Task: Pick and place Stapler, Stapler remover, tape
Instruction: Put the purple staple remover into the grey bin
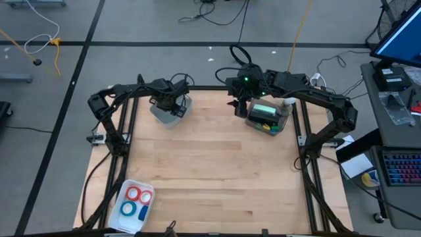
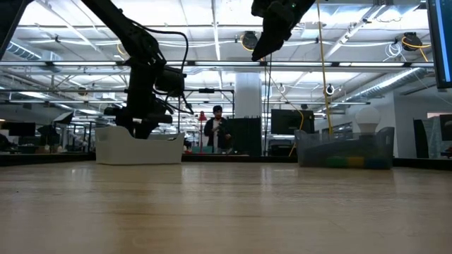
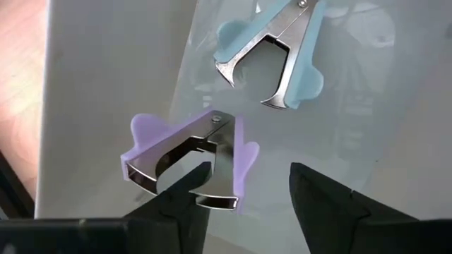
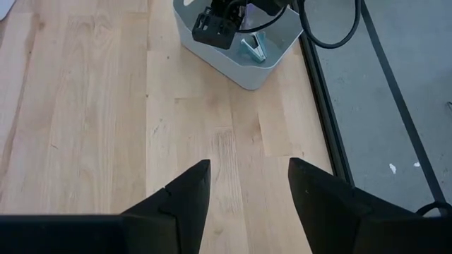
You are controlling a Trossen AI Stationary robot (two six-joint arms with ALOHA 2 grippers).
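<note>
My left gripper (image 3: 244,194) hangs inside the white bin (image 1: 170,110) at eleven o'clock, fingers parted around nothing; the purple staple remover (image 3: 187,164) lies loose beside a blue one (image 3: 272,53). I'd lift straight up. Right gripper (image 4: 247,194) waits open at one o'clock.

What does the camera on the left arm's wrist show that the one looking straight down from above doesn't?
Only the wrist view shows two staple removers lying in the white bin: a purple one by the left claw fingers, and a light blue one beyond. Only the overhead view shows the tape rolls in a tray, the clear bin and the right claw. Both share the white bin.
</note>
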